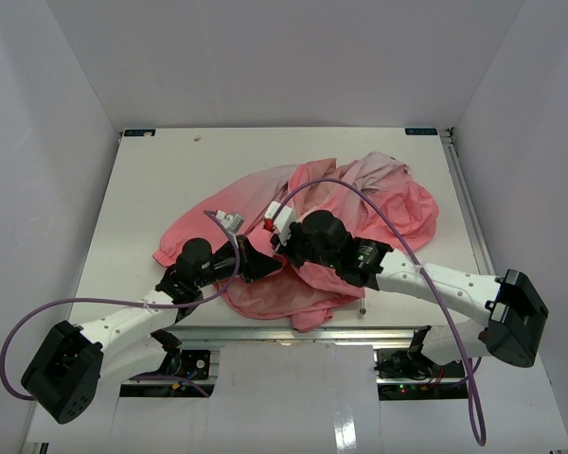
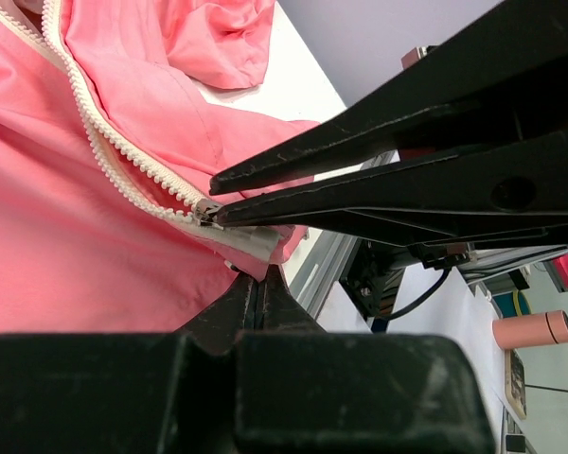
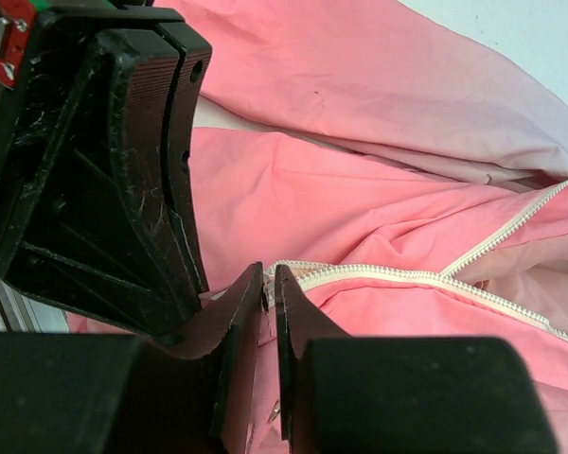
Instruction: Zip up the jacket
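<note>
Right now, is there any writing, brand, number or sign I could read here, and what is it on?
No text is readable in any view.
Left teal tag, at the table's far edge: too small to read.
Right teal tag, same edge: too small to read.
The jacket: no print visible.

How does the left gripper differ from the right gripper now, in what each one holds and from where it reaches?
The left gripper pinches pale hem fabric of the jacket beside the end of the zipper; the right gripper only touches the small metal slider with one fingertip. Seen from above, the left gripper reaches from the left, the right gripper from the right. The left is shut; the right is slightly open, its tips apart.
</note>
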Robot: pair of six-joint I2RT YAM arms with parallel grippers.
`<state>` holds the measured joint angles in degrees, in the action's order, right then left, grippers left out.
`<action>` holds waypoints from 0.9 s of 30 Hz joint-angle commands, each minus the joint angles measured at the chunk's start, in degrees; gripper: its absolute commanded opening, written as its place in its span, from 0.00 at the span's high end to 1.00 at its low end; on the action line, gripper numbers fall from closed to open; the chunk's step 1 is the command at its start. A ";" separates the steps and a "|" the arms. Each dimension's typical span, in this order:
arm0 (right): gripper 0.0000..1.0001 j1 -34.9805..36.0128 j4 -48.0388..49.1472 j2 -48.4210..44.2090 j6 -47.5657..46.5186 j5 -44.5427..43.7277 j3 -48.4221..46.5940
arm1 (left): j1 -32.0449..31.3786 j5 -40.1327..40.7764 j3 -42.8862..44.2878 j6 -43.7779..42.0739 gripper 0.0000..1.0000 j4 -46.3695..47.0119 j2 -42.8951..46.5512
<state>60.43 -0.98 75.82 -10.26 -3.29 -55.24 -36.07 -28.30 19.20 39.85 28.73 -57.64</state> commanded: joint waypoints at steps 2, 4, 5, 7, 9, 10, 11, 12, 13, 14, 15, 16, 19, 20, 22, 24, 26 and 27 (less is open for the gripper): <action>0.78 -0.22 4.02 -2.30 2.75 -0.19 2.55 | 0.13 -1.23 -0.44 -1.09 1.00 3.26 1.96; 0.77 -0.22 4.64 -2.32 3.10 -0.20 3.12 | 0.13 -1.23 -0.68 -1.12 1.00 3.32 2.25; 0.77 -0.21 4.86 -2.24 3.17 -0.25 3.31 | 0.13 -1.23 -0.77 -1.10 1.00 3.35 2.37; 0.78 -0.16 4.99 -2.17 3.51 -0.35 3.52 | 0.13 -1.21 -0.94 -1.20 1.00 3.32 2.58; 0.87 -0.22 5.31 -2.22 3.80 -0.18 3.89 | 0.13 -1.15 -1.01 -1.32 1.00 3.26 2.75; 0.91 -0.20 5.59 -2.25 3.91 -0.10 4.14 | 0.13 -1.15 -1.01 -1.38 1.00 3.26 2.81; 0.92 -0.15 5.87 -2.25 4.05 -0.01 4.29 | 0.13 -1.15 -1.01 -1.42 1.00 3.26 2.86; 0.92 -0.13 5.99 -2.18 4.11 -0.01 4.39 | 0.13 -1.19 -1.13 -1.40 1.00 3.30 2.96; 0.92 -0.14 6.02 -2.08 4.10 -0.17 4.46 | 0.13 -1.25 -1.34 -1.36 1.00 3.34 3.09; 0.92 -0.18 6.10 -2.08 4.06 -0.57 4.54 | 0.13 -1.29 -1.58 -1.36 1.00 3.30 3.21; 0.92 -0.22 6.20 -2.08 3.99 -1.01 4.62 | 0.13 -1.33 -1.83 -1.34 1.00 3.26 3.34; 0.92 -0.28 6.51 -2.14 3.68 -1.83 4.72 | 0.13 -1.43 -2.19 -1.24 1.00 3.21 3.60; 0.92 -0.90 7.69 -2.48 2.65 -2.90 5.36 | 0.13 -1.68 -3.90 -0.98 1.00 3.33 5.60; 0.92 -1.13 8.36 -2.63 2.65 -2.83 5.60 | 0.13 -1.48 -4.57 -1.03 1.00 3.01 6.45; 0.92 -1.32 9.81 -2.96 2.92 -2.43 6.41 | 0.13 -1.01 -5.66 -1.40 1.00 1.81 8.07; 0.92 -1.45 11.01 -3.01 3.41 -2.06 7.61 | 0.13 -0.51 -6.41 -1.74 1.00 0.57 10.06; 0.92 -1.45 12.01 -2.69 4.12 -2.00 9.03 | 0.13 -0.01 -6.99 -2.06 1.00 -0.54 12.31; 0.92 -1.50 13.01 -2.59 4.52 -2.14 9.88 | 0.13 0.05 -7.14 -2.16 1.00 -1.19 13.21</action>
<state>60.34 7.83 74.24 -6.37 -2.39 -48.62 -35.94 -27.38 13.18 38.68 28.71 -49.89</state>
